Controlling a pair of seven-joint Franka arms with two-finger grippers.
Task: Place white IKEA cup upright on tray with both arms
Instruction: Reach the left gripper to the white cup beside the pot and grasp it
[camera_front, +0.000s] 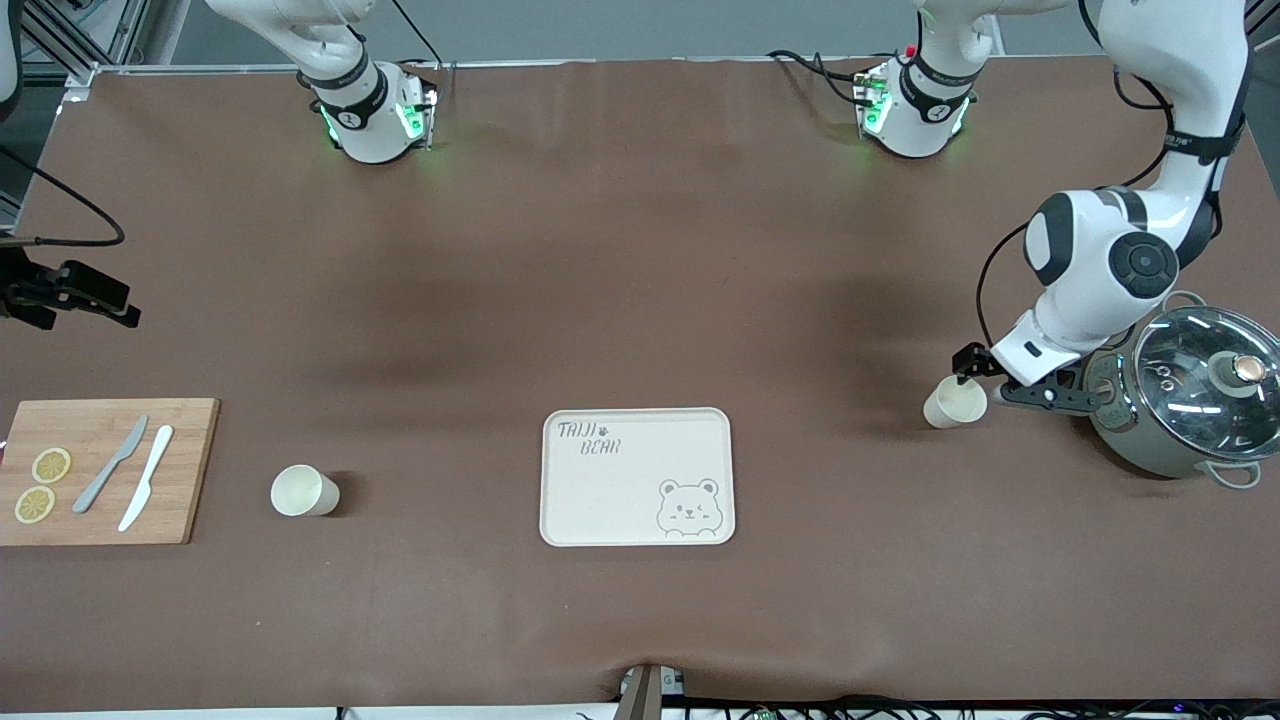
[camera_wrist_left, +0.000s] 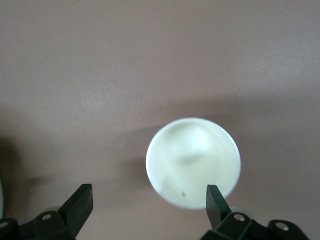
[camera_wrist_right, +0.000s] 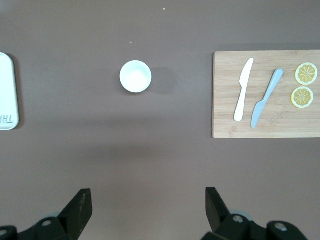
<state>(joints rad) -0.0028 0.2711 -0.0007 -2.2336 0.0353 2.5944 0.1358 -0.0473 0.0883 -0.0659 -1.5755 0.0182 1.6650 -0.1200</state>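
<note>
The cream-white tray (camera_front: 637, 477) with a bear face lies mid-table, near the front camera. One white cup (camera_front: 955, 403) stands upright toward the left arm's end. My left gripper (camera_front: 1000, 383) is low beside it, open. In the left wrist view the cup (camera_wrist_left: 192, 161) sits off-centre, and one fingertip (camera_wrist_left: 215, 200) is at its rim. My left gripper (camera_wrist_left: 149, 194) holds nothing. A second white cup (camera_front: 303, 491) stands upright toward the right arm's end. My right gripper (camera_wrist_right: 148, 200) is open and empty, high over the table, looking down on this cup (camera_wrist_right: 135, 76).
A wooden cutting board (camera_front: 105, 470) with two knives and two lemon slices lies at the right arm's end; it also shows in the right wrist view (camera_wrist_right: 265, 95). A steel pot with a glass lid (camera_front: 1195, 400) stands right beside the left gripper. The tray's edge (camera_wrist_right: 7, 90) shows in the right wrist view.
</note>
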